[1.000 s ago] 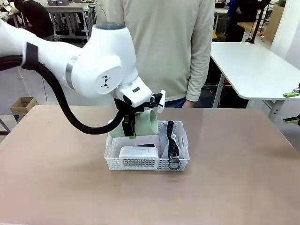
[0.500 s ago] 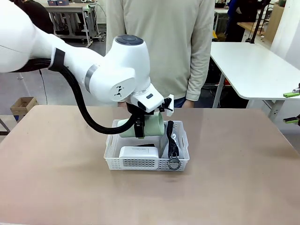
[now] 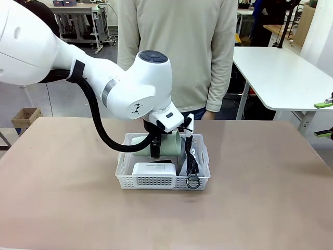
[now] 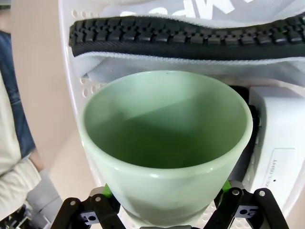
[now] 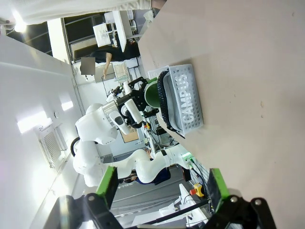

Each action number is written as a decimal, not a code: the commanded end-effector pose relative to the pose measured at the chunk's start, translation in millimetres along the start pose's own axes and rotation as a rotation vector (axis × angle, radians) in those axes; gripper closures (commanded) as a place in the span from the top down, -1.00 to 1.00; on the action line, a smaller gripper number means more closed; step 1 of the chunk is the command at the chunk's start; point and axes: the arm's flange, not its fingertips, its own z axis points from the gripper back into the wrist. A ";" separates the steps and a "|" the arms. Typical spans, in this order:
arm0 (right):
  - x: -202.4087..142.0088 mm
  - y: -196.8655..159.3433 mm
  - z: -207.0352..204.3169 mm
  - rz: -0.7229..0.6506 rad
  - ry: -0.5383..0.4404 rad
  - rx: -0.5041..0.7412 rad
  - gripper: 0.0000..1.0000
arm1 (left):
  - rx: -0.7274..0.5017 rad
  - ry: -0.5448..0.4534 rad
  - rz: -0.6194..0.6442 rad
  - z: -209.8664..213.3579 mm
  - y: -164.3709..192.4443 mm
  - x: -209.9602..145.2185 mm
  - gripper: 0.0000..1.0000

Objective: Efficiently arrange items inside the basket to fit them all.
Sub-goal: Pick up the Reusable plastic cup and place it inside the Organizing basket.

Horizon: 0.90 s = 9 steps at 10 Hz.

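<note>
Nearest to me in the front view, the white basket (image 3: 162, 180) sits on the tan table (image 3: 67, 203), its perforated front wall facing my side. Just behind that wall, in the left half, lies the small white box (image 3: 153, 170). To its right the grey pouch (image 3: 186, 156) stands on edge along the basket's right side, its black strap (image 3: 191, 153) running down to a ring (image 3: 193, 182) that hangs over the front rim.

Behind the box, my left gripper (image 3: 154, 145) holds the pale green cup (image 3: 165, 144) on its side, low in the back half of the basket, the mouth toward the pouch. In the left wrist view I see the cup (image 4: 167, 143) clamped between the green pads (image 4: 107, 192), with the pouch's zip teeth (image 4: 190, 34) just beyond its rim and the white box (image 4: 281, 157) at the right edge. A dark thing lies between cup and box; I cannot tell what it is.

My right gripper (image 5: 161, 186) hangs wide, nothing between its fingers, well apart from the basket (image 5: 187, 102), where I read "CAMPUS" on the pouch (image 5: 178, 102).

Farthest off, a person (image 3: 177, 52) in a beige top stands at the table's far edge.
</note>
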 end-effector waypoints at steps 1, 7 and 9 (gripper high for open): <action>-3.5 2.4 -0.2 -0.001 -0.003 0.001 1.00 | 0.006 0.051 0.028 -4.3 4.1 4.6 0.73; -3.5 2.4 -0.2 -0.001 -0.003 0.001 1.00 | -0.022 0.104 0.040 -14.6 6.0 4.6 0.73; -3.5 2.4 -0.2 -0.001 -0.003 0.001 1.00 | -0.015 0.111 0.048 -15.3 6.5 5.5 1.00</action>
